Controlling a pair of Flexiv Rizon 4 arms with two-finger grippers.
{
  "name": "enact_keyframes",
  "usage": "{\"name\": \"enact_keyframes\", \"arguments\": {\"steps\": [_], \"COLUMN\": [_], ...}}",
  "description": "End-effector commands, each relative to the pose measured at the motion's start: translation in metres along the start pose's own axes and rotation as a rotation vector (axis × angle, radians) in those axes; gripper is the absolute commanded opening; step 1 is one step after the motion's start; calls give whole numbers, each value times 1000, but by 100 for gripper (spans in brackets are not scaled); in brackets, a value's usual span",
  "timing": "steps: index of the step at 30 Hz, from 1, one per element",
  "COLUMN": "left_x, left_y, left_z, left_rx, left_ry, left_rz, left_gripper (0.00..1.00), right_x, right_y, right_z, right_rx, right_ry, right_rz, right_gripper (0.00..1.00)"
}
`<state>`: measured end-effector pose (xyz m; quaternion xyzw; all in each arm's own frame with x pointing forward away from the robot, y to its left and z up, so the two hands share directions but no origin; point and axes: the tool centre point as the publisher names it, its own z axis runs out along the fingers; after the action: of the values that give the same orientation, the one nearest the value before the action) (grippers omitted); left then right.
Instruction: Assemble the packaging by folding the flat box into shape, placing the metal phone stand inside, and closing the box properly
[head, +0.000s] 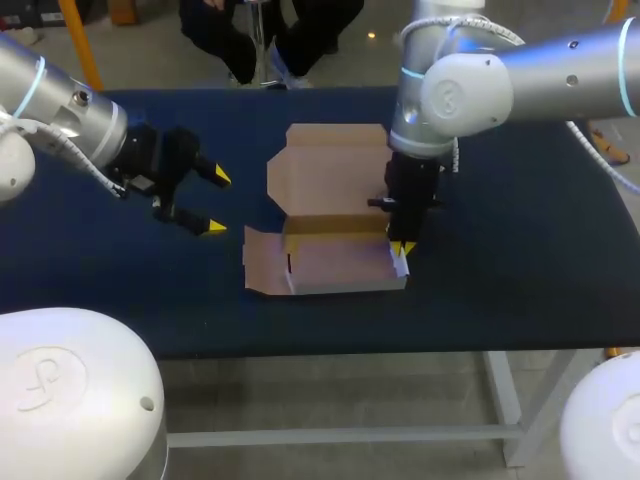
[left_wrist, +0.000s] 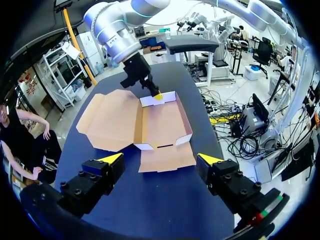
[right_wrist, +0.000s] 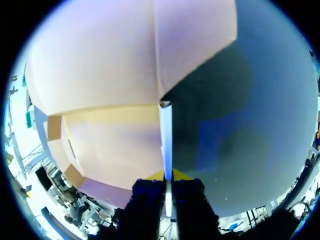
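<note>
The brown cardboard box (head: 335, 262) lies partly folded in the middle of the table, its lid (head: 325, 165) flat and open toward the far side and a loose flap (head: 262, 262) spread out to its left. My right gripper (head: 402, 248) points down at the box's right end and is shut on the upright white-edged side wall (right_wrist: 165, 135). My left gripper (head: 217, 203) hangs open to the left of the box, apart from it. From the left wrist, the box (left_wrist: 160, 122) is ahead of the left gripper (left_wrist: 161, 160). No phone stand is in view.
The dark blue table (head: 520, 260) has bare cloth to the right of the box and along the near edge. My right arm (head: 440, 100) reaches over the far right part of the table, above the lid's corner.
</note>
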<state>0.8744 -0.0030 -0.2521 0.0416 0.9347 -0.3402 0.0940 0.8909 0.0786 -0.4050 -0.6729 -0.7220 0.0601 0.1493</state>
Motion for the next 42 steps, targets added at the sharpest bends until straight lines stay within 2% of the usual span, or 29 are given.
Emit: {"name": "enact_keyframes", "arguments": {"steps": [1,18,24,42], "left_x": [0,0,0,0], "left_y": [-1,-1,-1,-1], "left_z": [-1,-1,-1,-1], "left_rx": [-5,-5,-5,-5], "left_ry": [3,3,3,3], "left_rz": [-1,-1,-1,-1], "left_gripper": [100,100,100,100], "right_x": [1,1,1,3], "right_y": [0,10,12,21], "right_z": [8,8,9,15], "right_rx": [-50,-141,-173,-186], "right_ry": [12,2,2,-10], "right_rz": [-7,10,8,15], "right_gripper": [6,9,13,13]}}
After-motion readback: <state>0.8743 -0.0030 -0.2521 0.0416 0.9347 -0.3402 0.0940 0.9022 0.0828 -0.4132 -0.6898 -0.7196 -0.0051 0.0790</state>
